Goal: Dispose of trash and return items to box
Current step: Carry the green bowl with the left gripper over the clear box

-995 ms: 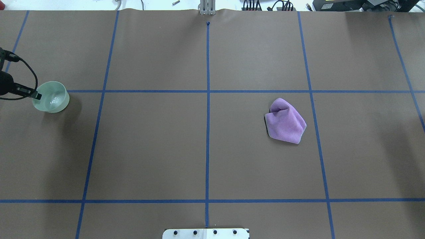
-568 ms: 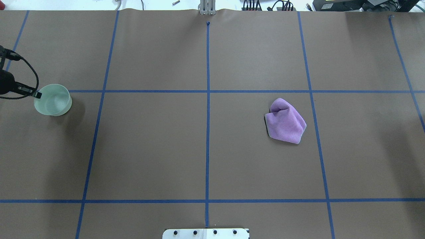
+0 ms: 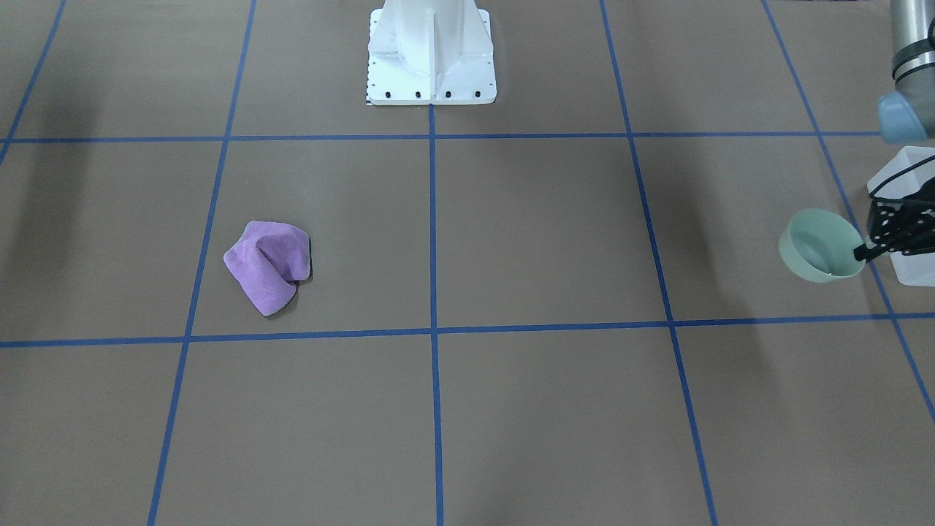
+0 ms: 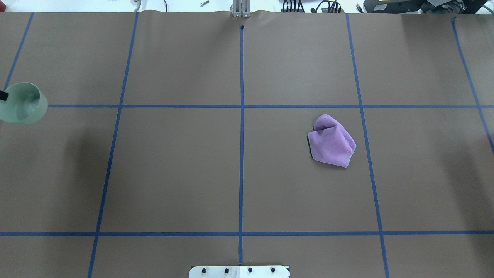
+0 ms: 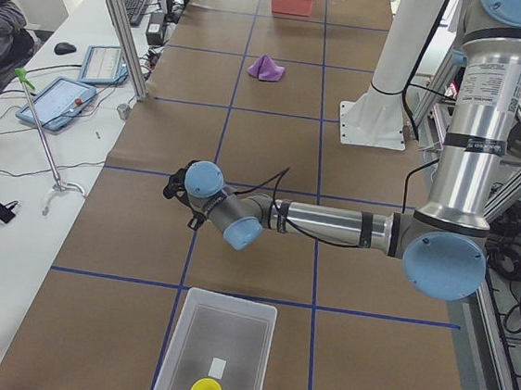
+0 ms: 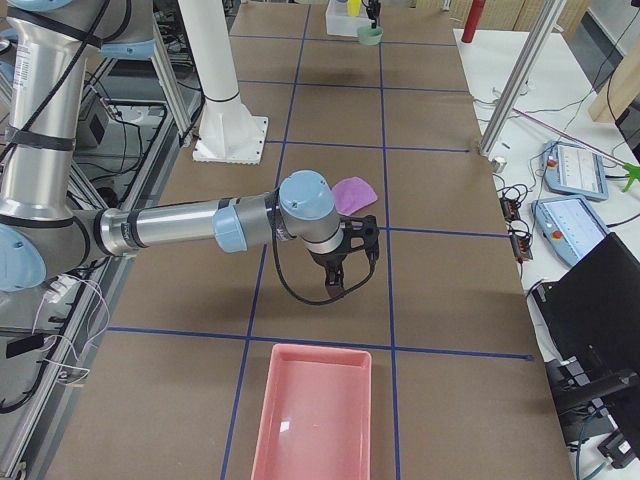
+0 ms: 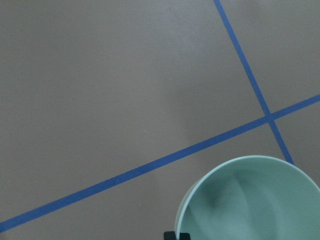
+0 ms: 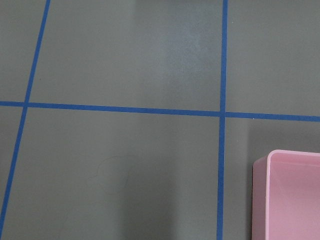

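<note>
Now, with the bowl (image 3: pixel 814 246) pinched at its rim by the left pincer (image 3: pixel 862 254) just beside the box (image 3: pixel 913 276), it should be kept level, carried over the box and lowered before release.

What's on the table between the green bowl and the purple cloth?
Nothing; the overhead view shows only bare brown table and blue tape lines between the bowl and the cloth.

Glossy plastic bowl (image 3: pixel 814 245) — fuzzy cloth (image 3: pixel 269 264), matt brown paper (image 4: pixel 173 166).
</note>
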